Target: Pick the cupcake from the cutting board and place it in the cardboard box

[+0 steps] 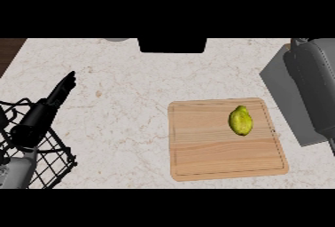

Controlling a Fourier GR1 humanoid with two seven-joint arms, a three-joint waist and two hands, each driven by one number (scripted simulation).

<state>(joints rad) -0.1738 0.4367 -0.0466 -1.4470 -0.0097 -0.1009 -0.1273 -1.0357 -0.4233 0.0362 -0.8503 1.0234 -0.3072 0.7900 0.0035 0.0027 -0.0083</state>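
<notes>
A wooden cutting board (222,153) lies on the marbled counter, right of centre. On its upper right part rests one yellow-green, lemon-shaped thing (240,120); no cupcake shows on the board. My left hand (57,94) is far to the left of the board, black, with its fingers straight and pointing up, holding nothing. A dark grey part of my right arm (314,84) runs down the right edge, close to the view and just right of the board. Whether its hand holds anything is hidden.
A black wire basket (49,162) stands at the lower left, under my left forearm. A black object (172,44) sits at the counter's far edge, top centre. A flat grey slab (280,84) lies right of the board, partly under my right arm.
</notes>
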